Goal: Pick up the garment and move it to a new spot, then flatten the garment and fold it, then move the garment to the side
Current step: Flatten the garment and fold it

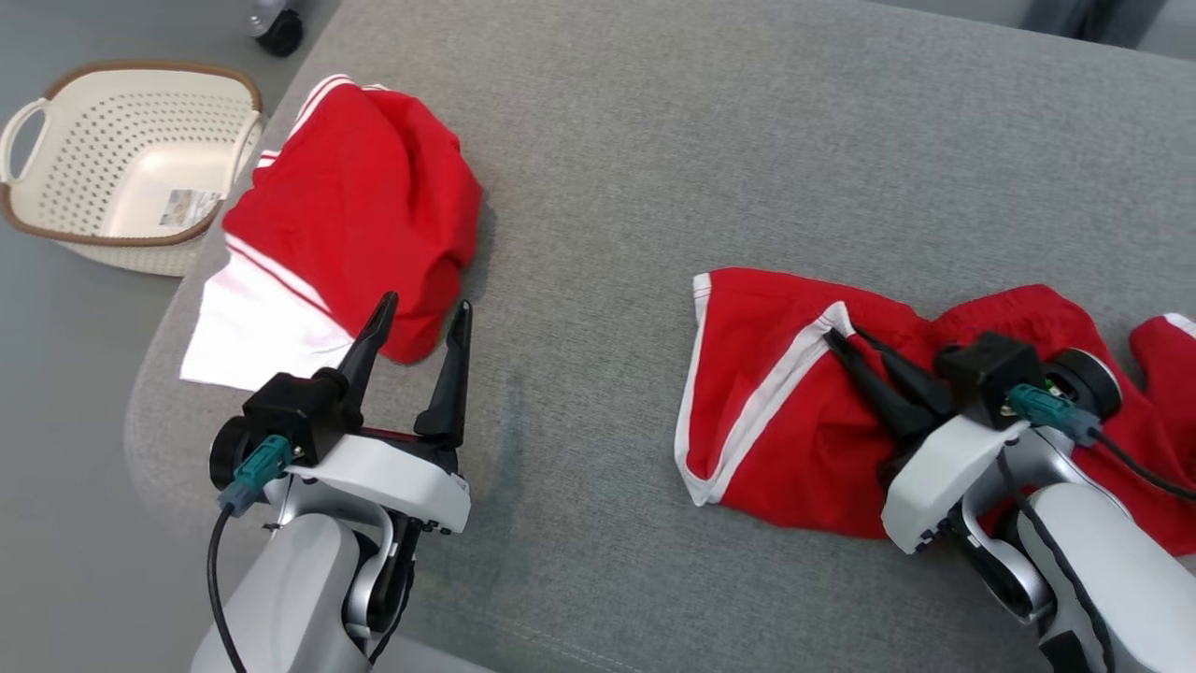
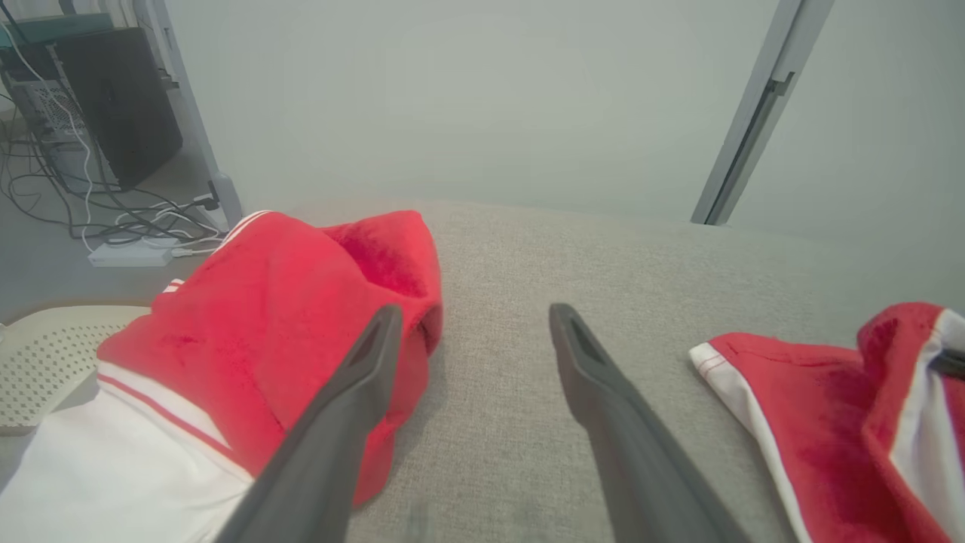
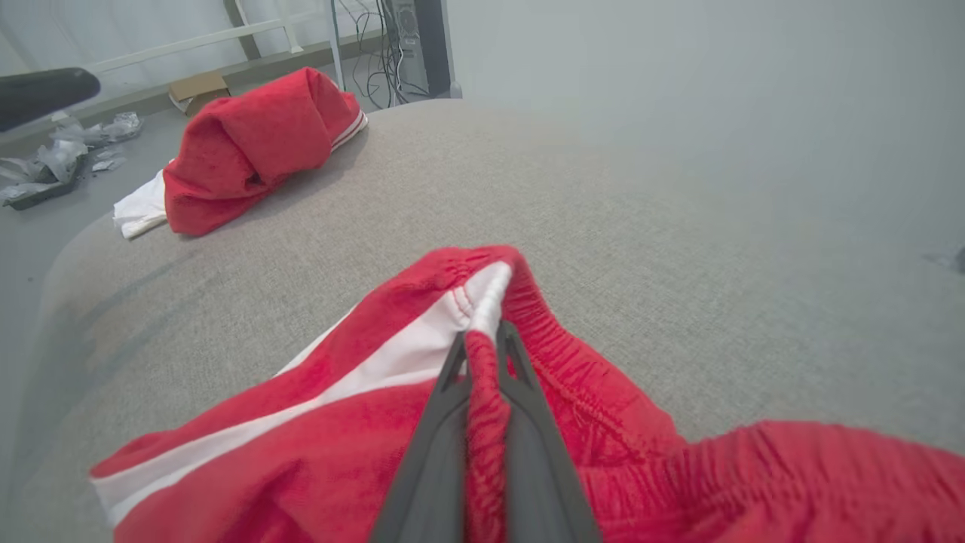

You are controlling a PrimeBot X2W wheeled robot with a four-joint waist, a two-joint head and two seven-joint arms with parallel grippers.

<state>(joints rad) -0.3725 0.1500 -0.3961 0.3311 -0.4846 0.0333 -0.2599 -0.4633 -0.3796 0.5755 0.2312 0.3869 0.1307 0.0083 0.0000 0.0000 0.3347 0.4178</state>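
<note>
The garment (image 1: 766,411), red shorts with white trim, lies crumpled on the right of the grey padded surface (image 1: 747,140). My right gripper (image 1: 846,338) is shut on a raised fold of it near the white stripe. In the right wrist view, red cloth is pinched between that gripper's (image 3: 482,341) fingers, by the elastic waistband of the garment (image 3: 339,422). My left gripper (image 1: 425,306) stands open over bare surface at the left, holding nothing. In the left wrist view, the left gripper (image 2: 475,313) has an edge of the garment (image 2: 814,400) to its right.
A second red and white piece of clothing (image 1: 355,206) lies bunched at the surface's left edge, just beyond my left fingertips (image 2: 256,324) (image 3: 249,143). A cream perforated basket (image 1: 140,75) sits on the floor to the left. Cables and a computer case (image 2: 113,98) stand beyond.
</note>
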